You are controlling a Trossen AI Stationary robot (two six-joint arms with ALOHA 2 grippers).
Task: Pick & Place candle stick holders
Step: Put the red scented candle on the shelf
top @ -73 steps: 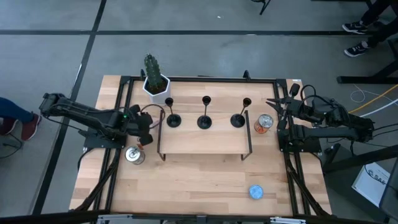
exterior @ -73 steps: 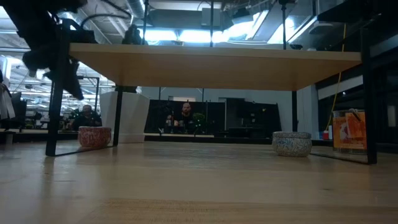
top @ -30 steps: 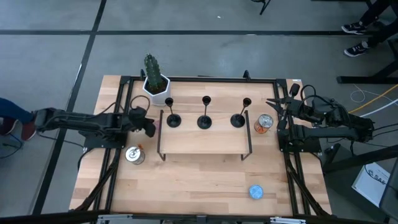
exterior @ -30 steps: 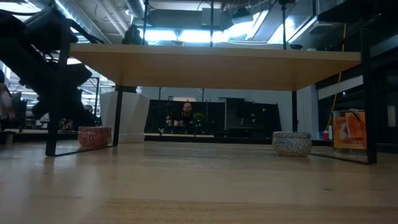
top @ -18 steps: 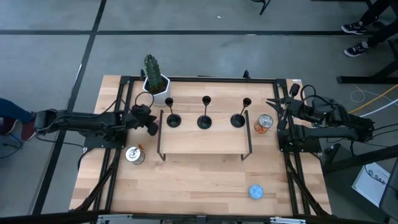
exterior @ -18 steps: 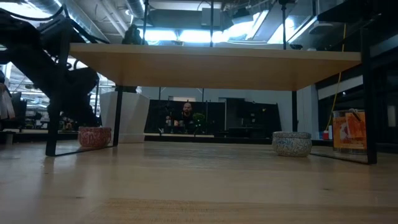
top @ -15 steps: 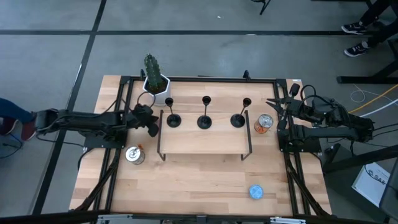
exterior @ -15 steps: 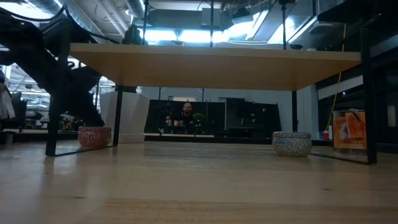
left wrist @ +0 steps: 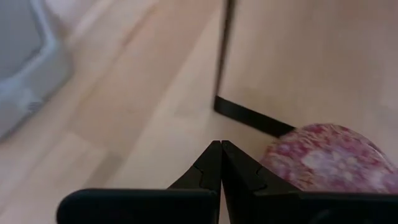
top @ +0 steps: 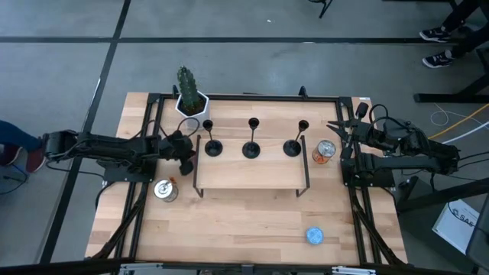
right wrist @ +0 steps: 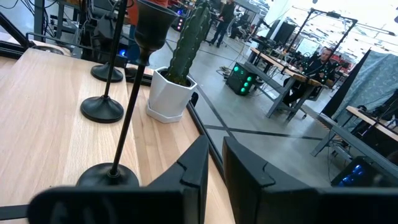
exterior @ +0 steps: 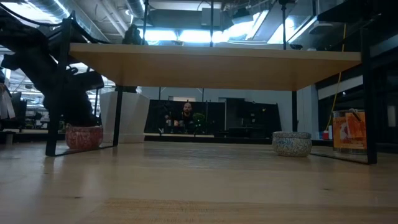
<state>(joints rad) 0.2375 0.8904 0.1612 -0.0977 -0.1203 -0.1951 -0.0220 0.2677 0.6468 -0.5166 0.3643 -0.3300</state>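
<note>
The left gripper (clenched, holding nothing) sits left of centre beside the shelf edge; three slim black holders stand upright there.

Three black candle stick holders are standing out against a pale wooden shelf with a thin black frame, above a light, striped wood-grain table. A green cactus is showing in a white pot. A pink tin is showing a mottled red-and-white pattern, a speckled grey tin is sitting nearby, and a blue tin is lying on the table.
</note>
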